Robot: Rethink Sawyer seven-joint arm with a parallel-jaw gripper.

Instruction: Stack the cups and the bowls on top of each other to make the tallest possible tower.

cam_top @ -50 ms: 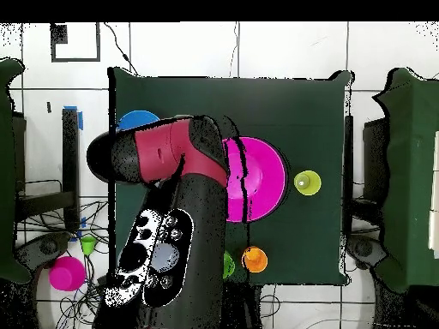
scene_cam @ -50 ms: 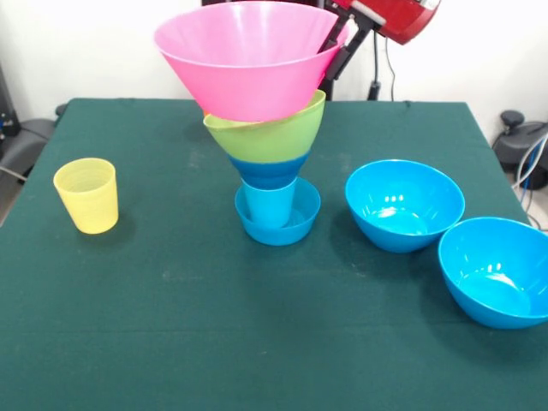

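Gripper [scene_cam @ -50 ms: 336,53] behind pink bowl [scene_cam @ -50 ms: 248,60] rim at frame top, jaws' state unclear. Top-heavy tower [scene_cam @ -50 ms: 270,145] on narrow cup could topple if nudged.

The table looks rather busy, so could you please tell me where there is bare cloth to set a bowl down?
Free: the wide near strip of the table, and the gap between the yellow cup and the tower. Crowded: the side with the two blue bowls, which sit almost touching, and behind the tower, where the arm comes down.
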